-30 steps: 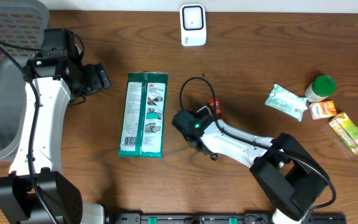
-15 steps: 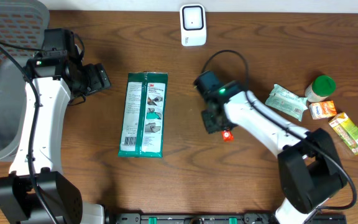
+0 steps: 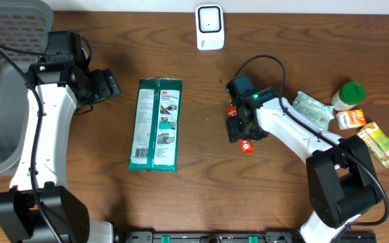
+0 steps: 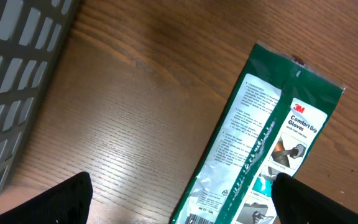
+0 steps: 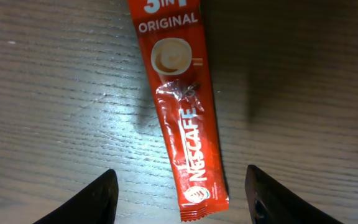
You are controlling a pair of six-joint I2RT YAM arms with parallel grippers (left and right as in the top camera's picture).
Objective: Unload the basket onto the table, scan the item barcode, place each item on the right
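Nescafé 3-in-1 sachet (image 5: 178,106): flat on the wooden table (image 3: 201,196), centre-right of the overhead frame.
Right gripper (image 5: 180,193): released, fingers (image 5: 101,199) either side of the sachet.
Left gripper (image 4: 179,199): spread wide, empty, upper left.

The slim red foil coffee sachet (image 5: 180,106) lies flat on the brown wooden table (image 3: 181,202), printed face up. It shows 1 cup picture and the words ORIGINAL and NESCAFE, and 1 crease crosses its middle. The white rounded barcode scanner (image 3: 209,27) sits at the far table edge, well apart from the sachet.
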